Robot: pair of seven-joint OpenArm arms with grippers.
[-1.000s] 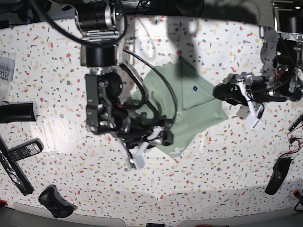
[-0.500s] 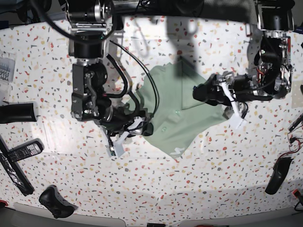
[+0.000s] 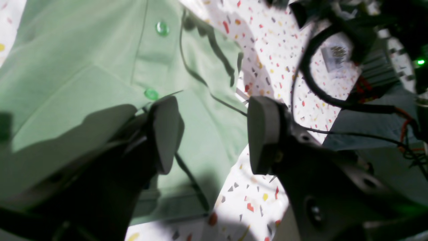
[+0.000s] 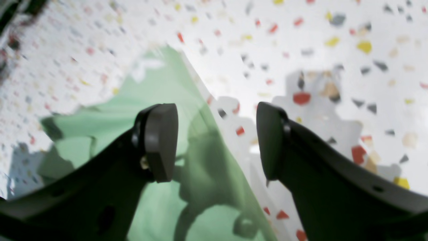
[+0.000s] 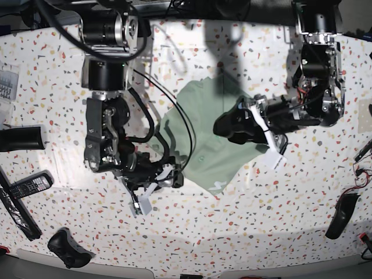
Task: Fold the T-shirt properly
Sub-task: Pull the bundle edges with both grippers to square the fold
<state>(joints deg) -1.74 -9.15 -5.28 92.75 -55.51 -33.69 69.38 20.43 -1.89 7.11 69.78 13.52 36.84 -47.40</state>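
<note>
The pale sage-green T-shirt [image 5: 203,142] lies partly folded in the middle of the speckled table [image 5: 261,192]. My left gripper [image 5: 222,125] is open and hangs well above the shirt's right part. In the left wrist view it [image 3: 214,134] straddles the shirt's [image 3: 83,60] edge, near two small green buttons [image 3: 151,93]. My right gripper [image 5: 174,178] is open at the shirt's lower left edge. In the right wrist view it [image 4: 215,140] is empty, with the shirt's [image 4: 160,90] edge running between its fingers.
At the table's left lie a black cylinder [image 5: 20,138], remote controls [image 5: 26,187], a game controller [image 5: 67,247] and a clear box [image 5: 7,84]. A black object [image 5: 340,216] lies at the right edge. Cables [image 5: 186,122] from the right arm cross the shirt.
My left gripper has moved left from beside the shirt to over it. My right gripper has moved slightly left and toward the front, staying near the shirt's lower left edge.
</note>
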